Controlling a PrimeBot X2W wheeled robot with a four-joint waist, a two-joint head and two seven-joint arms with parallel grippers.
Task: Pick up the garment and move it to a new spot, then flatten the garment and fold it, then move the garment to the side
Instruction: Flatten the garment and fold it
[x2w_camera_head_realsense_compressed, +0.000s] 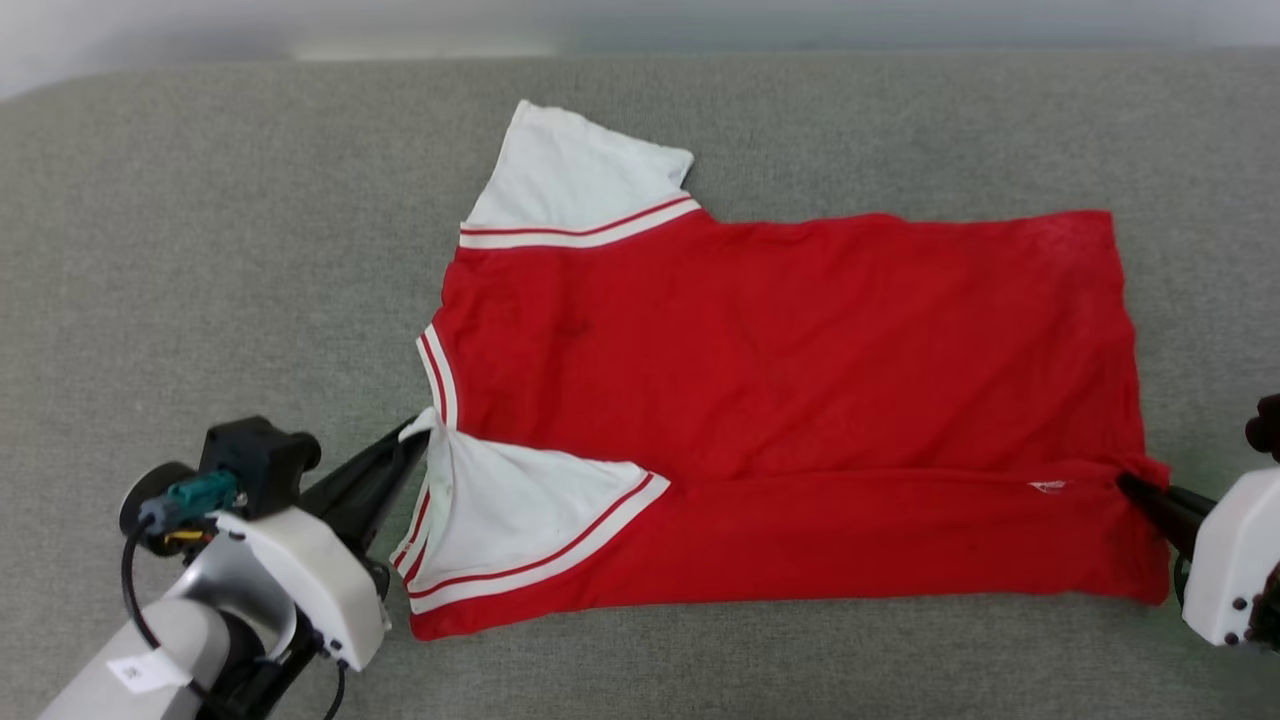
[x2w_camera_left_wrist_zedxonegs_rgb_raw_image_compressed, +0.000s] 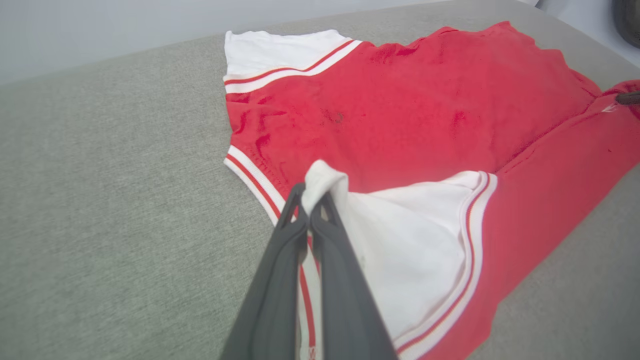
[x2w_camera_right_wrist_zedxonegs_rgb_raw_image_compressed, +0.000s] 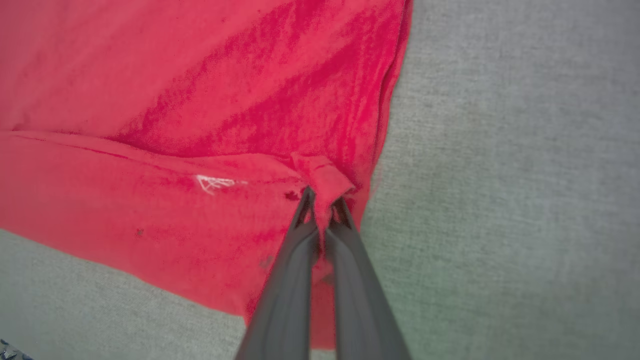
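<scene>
Left gripper is pinching shut on the tip of the near white sleeve at eight o'clock in my head view, while the right gripper is pinching shut on a nub of red hem at four o'clock. I am holding the shirt flat at the centre of the grey cushion, neck pointing to nine o'clock, its near long edge lying folded over toward twelve. The far sleeve is sticking out at eleven, unfolded. I am judging the risk to be in the small grips. Either nub could be slipping free if I am pulling the arms apart, and uneven lifting would be skewing the fold or dragging the lower layer into wrinkles.
</scene>
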